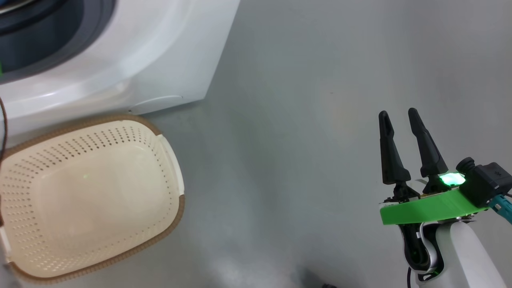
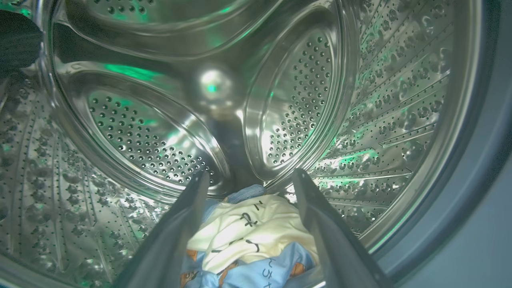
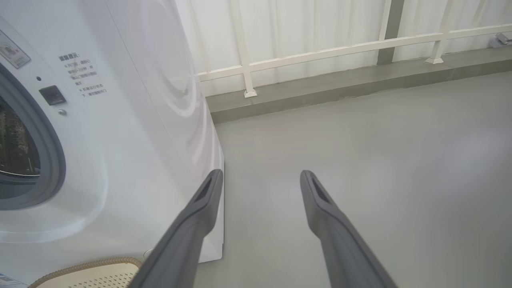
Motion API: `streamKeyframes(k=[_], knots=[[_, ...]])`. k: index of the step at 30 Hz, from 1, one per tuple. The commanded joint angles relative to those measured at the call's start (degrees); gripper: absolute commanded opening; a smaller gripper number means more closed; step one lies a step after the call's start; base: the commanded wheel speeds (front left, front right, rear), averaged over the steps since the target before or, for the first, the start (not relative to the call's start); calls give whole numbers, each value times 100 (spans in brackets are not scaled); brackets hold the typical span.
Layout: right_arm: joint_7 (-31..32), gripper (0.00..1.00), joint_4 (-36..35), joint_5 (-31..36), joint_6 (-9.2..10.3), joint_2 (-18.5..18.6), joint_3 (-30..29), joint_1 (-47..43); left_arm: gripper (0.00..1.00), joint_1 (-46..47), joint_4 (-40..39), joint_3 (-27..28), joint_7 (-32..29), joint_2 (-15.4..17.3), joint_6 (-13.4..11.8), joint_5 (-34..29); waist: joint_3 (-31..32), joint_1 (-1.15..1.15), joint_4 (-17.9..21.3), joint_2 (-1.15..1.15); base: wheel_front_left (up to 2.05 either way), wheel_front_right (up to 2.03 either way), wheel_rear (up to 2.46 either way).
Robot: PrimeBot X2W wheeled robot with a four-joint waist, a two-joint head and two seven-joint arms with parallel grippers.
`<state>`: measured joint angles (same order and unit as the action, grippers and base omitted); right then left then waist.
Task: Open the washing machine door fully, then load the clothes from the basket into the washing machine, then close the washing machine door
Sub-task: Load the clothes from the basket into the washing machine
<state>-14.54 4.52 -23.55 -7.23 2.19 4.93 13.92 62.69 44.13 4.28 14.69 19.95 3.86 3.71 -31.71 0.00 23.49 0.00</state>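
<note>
Inside the steel drum (image 2: 152, 132) of the washing machine (image 1: 160, 60), my left gripper (image 2: 250, 176) stands open. The clothes (image 2: 248, 236), a cream-white garment and a light blue one with orange marks, lie at the drum's bottom between and below its fingers. On the floor in front of the washing machine (image 3: 120, 140) stands the cream basket (image 1: 178, 200), and nothing shows in it. A corner of the basket (image 3: 92, 267) also appears in the right wrist view. My right gripper (image 1: 398, 113) hangs open over the grey floor, well to the basket's right, with nothing in it (image 3: 261, 176). The washing machine door is out of view.
Grey-blue seal (image 3: 54, 160) rings the drum opening. A white railing (image 3: 320, 52) on a low kerb with pale curtains behind it runs beyond the machine. Grey floor (image 1: 300, 120) stretches to the machine's right. A dark cable (image 1: 3, 120) hangs at the left edge.
</note>
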Motion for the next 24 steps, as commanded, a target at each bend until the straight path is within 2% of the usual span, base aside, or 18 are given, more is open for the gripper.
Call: streamKeyframes(k=[1, 9, 24], knots=[[-46, 100, -109, 74, -25, 69, 35, -17, 100, -220, -260, 155, 30, 179, -43, 51, 107, 0, -72, 0, 0, 0, 0], [-46, 100, -94, 345, -25, 90, 3, -47, 100, -1107, -723, 518, 30, -238, 59, 264, 489, 0, -305, 0, 0, 0, 0], [-46, 100, 112, 401, -25, 508, 69, -340, 100, -2655, -1472, 897, 30, -1005, 178, 110, 1324, 0, -985, 0, 0, 0, 0]])
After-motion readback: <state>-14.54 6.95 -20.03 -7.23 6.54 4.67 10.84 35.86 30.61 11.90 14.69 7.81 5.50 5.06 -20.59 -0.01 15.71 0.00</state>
